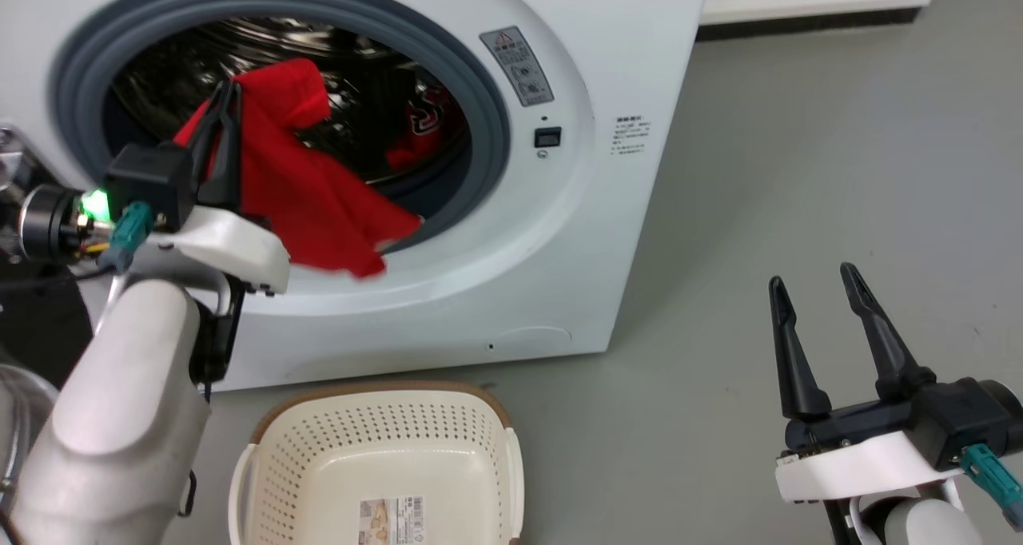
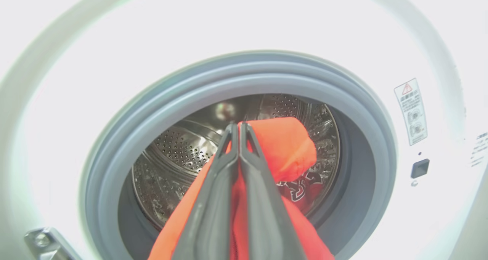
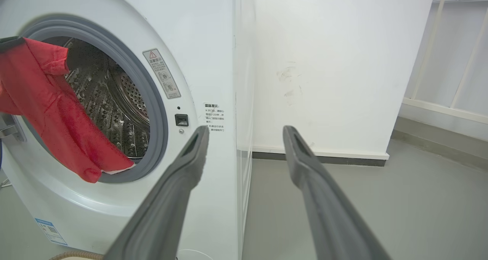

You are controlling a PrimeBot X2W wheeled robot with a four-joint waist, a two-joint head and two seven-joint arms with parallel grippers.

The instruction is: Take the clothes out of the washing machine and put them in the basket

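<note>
- Garments, two: a plain red one (image 1: 312,193) hangs across the mouth of the washer (image 1: 623,65), its lower end draped over the grey seal (image 1: 479,97). A red one with lettering (image 1: 423,125) lies deep in the steel drum (image 2: 179,149).
- Washer, one: white front-loader, opening uncovered.
- Basket (image 1: 280,457), one: cream with a brown rim. It stands on the floor (image 1: 799,169) just in front of the washer and below the hanging garment, a label (image 1: 392,519) showing on its bottom.
- Grippers, two: the left gripper (image 1: 226,97) is at the upper left of the opening, fingers pressed together on the top of the plain garment. The right gripper (image 1: 811,281) is well to the right of the washer, above the floor, fingers spread and holding nothing.
- Room: smooth grey floor and a white wall (image 3: 324,61) with a dark skirting (image 3: 320,159) behind the washer. A warning sticker (image 1: 518,65) and a dark latch (image 1: 547,137) sit right of the seal.
- Hard to make out: the lettered garment is partly covered by the plain one in the left wrist view, and its lettering cannot be read. The basket's near edge is cut off in the head view. The washer front is overexposed in the left wrist view.
</note>
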